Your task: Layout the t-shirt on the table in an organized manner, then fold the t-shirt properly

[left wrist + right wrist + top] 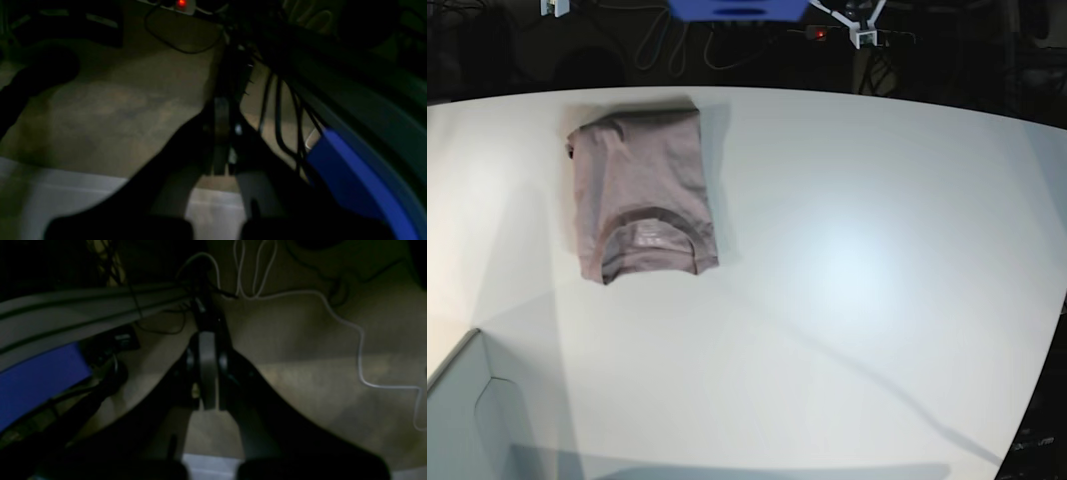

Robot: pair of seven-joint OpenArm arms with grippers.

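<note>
You have bare table (857, 260) across the middle and toward the right edge; the folded t-shirt (641, 193) occupies the far left corner, the grey box (467, 420) the near left.

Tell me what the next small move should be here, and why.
Probably none on the cloth: keep both arms parked. The shirt already lies folded into a compact rectangle, neckline up, on the table, with no arm over it. Both wrist views look down at the floor, and the left claw and right claw are shut and empty.

White table (847, 270) with folded t-shirt (639, 190) flat on it
</note>
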